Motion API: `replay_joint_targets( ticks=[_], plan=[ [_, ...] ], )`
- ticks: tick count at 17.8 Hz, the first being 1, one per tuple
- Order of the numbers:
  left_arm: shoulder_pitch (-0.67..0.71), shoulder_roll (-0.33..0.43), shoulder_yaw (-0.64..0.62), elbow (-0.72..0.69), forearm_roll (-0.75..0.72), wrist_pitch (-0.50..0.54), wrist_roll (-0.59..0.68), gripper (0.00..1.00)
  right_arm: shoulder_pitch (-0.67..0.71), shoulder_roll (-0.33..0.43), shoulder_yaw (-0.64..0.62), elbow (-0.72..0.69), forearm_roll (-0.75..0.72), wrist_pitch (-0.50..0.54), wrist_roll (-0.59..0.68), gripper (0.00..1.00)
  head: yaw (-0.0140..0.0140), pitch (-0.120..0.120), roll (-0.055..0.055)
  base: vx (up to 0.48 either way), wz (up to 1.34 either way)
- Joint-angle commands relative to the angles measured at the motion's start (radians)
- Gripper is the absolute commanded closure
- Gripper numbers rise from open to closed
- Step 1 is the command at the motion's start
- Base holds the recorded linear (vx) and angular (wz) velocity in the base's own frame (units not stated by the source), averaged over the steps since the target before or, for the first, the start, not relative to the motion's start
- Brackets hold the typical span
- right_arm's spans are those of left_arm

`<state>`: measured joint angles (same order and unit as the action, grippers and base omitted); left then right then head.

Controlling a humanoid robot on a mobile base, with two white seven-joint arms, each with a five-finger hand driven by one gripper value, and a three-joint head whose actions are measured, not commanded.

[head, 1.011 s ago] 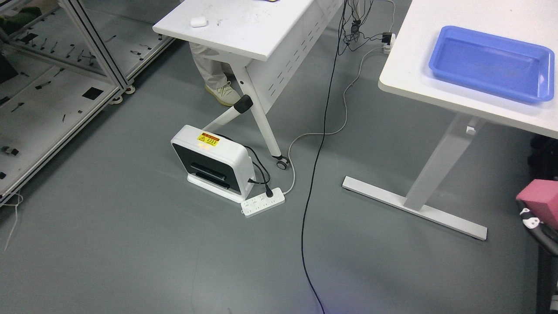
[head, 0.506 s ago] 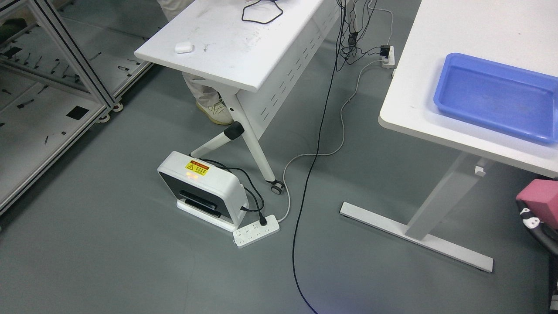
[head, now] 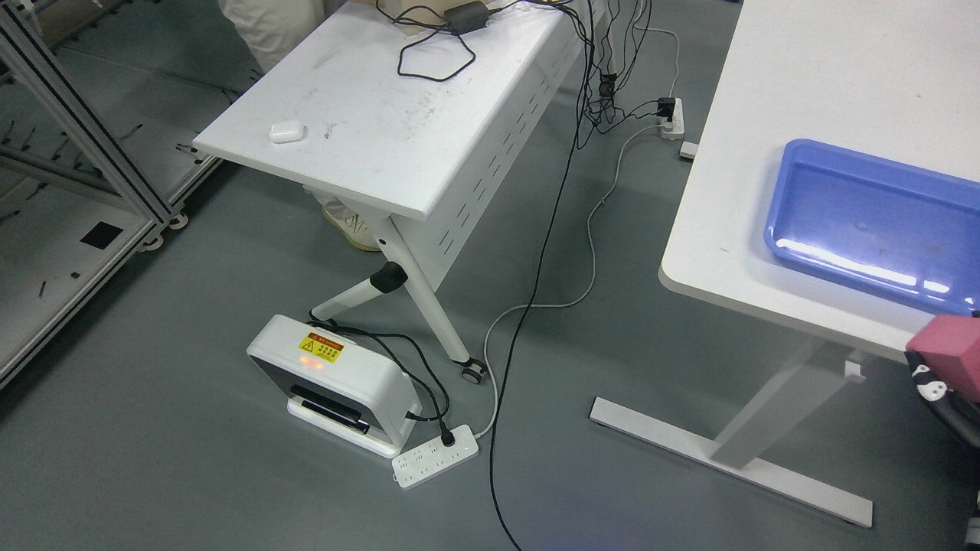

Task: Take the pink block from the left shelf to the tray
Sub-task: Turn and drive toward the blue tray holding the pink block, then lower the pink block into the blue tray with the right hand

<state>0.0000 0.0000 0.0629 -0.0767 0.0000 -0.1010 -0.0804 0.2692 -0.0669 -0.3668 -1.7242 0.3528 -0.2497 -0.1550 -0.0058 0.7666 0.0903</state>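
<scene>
One pink block (head: 948,342) is seen at the right edge, gripped by the right hand (head: 935,380), just below the near edge of the white table (head: 796,153). On that table a blue tray (head: 804,229) is seen, apart from the block.

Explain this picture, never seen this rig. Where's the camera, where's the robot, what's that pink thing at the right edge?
There is one view, from a camera on a humanoid robot's head, looking down at the floor and desks. Little of the robot shows: its right hand comes in at the right edge, black with white parts, holding the pink block. The left hand is out of view. The blue tray, where the block should go, sits empty on the white table at the right. The middle desk carries a small white case and cables. On the floor stand a white device with a warning sticker and a power strip. A person's leg and shoe show behind the middle desk.
</scene>
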Motion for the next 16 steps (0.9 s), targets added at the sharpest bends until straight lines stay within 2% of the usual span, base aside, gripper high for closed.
replay_joint_targets(
  ticks=[1,16],
  plan=[
    [0.009,0.017,0.000,0.000,-0.002,0.000,0.001,0.00,0.001,-0.001,0.002,0.000,0.000,0.000,0.000,0.93,0.0000,0.000,0.000,0.242,-0.08],
    [0.009,0.017,0.000,0.000,-0.002,0.000,0.001,0.00,-0.001,0.002,0.003,0.002,0.002,0.000,0.015,0.92,0.0000,0.000,0.000,0.215,-0.07]
  ],
)
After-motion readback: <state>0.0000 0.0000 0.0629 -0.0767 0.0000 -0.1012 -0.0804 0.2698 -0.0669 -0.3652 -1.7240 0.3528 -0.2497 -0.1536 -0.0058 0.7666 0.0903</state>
